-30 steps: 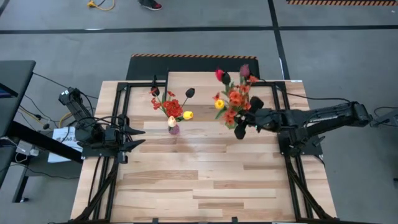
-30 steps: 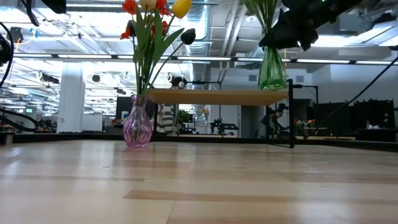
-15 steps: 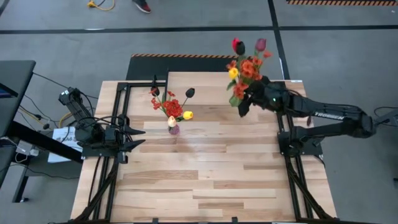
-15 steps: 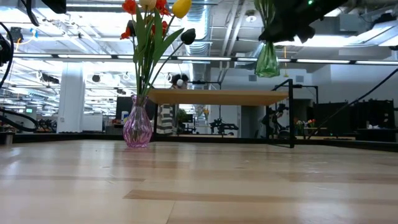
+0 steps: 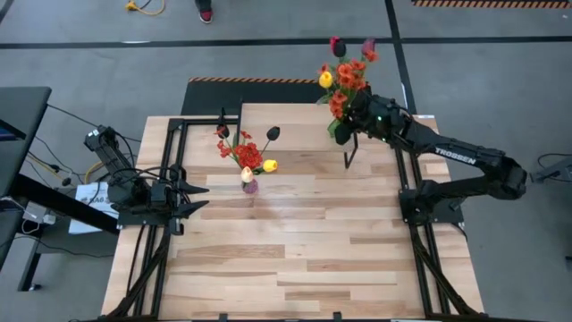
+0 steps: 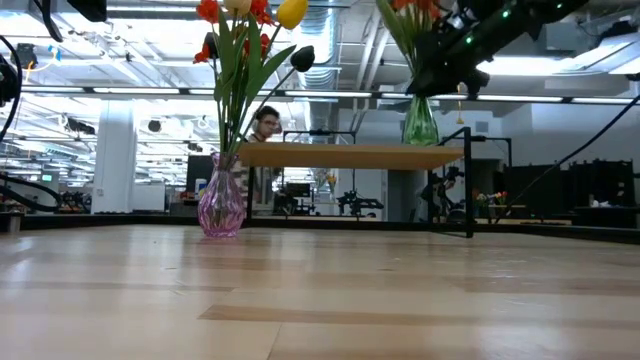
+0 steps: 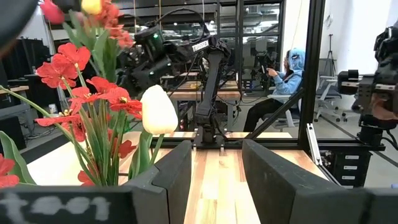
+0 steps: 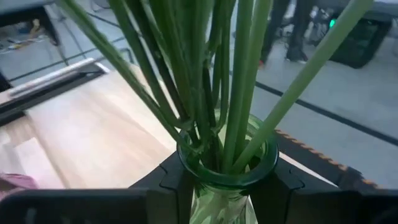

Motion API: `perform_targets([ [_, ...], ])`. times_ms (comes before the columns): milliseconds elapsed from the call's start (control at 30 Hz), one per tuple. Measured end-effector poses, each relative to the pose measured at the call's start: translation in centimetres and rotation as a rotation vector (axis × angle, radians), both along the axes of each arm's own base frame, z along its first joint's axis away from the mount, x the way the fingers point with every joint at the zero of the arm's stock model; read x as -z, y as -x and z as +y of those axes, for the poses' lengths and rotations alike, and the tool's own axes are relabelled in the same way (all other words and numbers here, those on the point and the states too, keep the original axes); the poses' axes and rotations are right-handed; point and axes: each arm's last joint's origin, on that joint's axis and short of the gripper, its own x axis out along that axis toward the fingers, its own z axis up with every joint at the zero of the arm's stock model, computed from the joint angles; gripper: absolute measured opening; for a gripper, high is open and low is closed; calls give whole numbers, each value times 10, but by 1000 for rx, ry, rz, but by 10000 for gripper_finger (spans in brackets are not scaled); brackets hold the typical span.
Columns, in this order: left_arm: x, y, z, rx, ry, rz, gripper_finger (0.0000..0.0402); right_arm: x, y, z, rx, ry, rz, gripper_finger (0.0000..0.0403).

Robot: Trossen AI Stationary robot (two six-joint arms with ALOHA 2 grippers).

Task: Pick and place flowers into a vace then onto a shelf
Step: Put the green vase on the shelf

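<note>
My right gripper [image 5: 356, 121] is at the far right of the table, shut on a green glass vase [image 6: 420, 122] full of flowers [image 5: 344, 76] with red, yellow, maroon and orange heads. The vase hangs over the right end of the shelf [image 6: 340, 156], a light-wood board on black legs. A pink vase [image 6: 221, 205] with more flowers [image 5: 248, 156] stands on its base on the table, in front of the shelf's left part. My left gripper [image 5: 192, 199] waits open at the table's left side, pointing toward the pink vase. My right gripper pinches the green vase's neck [image 8: 227, 171], just under the rim, between its two fingers [image 8: 177, 183], one on each side. The fingers come nearly level, slanting a little down, from the table's right. The vase hangs upright, its base close over the shelf board; whether it touches I cannot tell.
Black frame rails [image 5: 170, 179] run along both sides of the table. The near half of the tabletop [image 5: 295, 259] is bare wood. A person's head [image 6: 265, 122] shows behind the shelf, and a seated person [image 7: 289, 74] is in the room beyond.
My right gripper has carried the green vase with its flowers toward the table's far edge and a little up, from in front of the shelf to above its right end. The vase has stayed upright in the hold.
</note>
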Motion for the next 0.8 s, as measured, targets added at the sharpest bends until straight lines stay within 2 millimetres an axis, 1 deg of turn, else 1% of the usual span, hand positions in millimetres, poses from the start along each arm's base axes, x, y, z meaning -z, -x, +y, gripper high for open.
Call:
perform_targets([
  [100, 0, 0, 0, 1, 2, 0, 134, 5, -2, -6, 13, -19, 14, 115],
  [300, 0, 0, 0, 3, 9, -1, 134, 11, -6, -11, 5, -34, 23, 108],
  [500, 0, 0, 0, 4, 15, -1, 134, 12, -8, -10, -3, -34, 22, 122],
  [700, 0, 0, 0, 4, 16, -1, 134, 12, -8, -10, -10, -37, 21, 111],
  [800, 0, 0, 0, 4, 15, -1, 134, 12, -8, -10, -14, -39, 22, 124],
])
